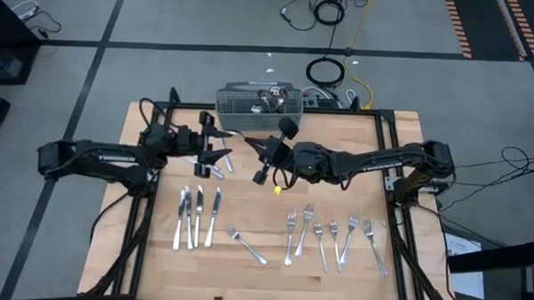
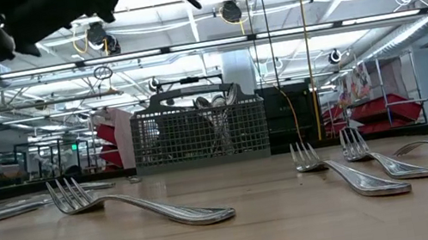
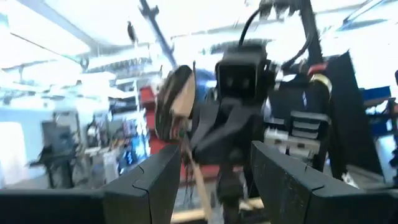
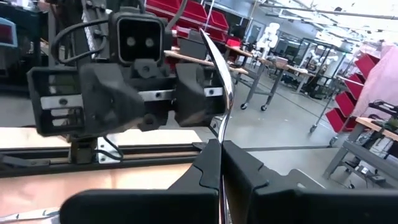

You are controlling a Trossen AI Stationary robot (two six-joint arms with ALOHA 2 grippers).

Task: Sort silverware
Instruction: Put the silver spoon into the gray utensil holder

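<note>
I see my right gripper (image 4: 221,163) clenched on a spoon (image 4: 217,68), held up above the table's middle near the wire basket (image 1: 258,110), facing my left gripper (image 1: 212,149), whose fingers stand released around the spoon's bowl.

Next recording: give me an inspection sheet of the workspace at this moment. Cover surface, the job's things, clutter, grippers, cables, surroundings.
Surface: light wooden table top in a black frame.
Job's things: four shiny metal table knives laid side by side at front left; a lone fork mid-front; five silver forks in a row at front right; more cutlery in the grey wire-mesh cutlery basket at the back edge.
Clutter: nothing seen.
Grippers: left gripper open, facing the right one above the table; right gripper shut on a slim silver utensil, type unclear.
Cables: black coiled cable and yellow cord on the floor behind the table.
Surroundings: grey floor, workshop with red bins.
</note>
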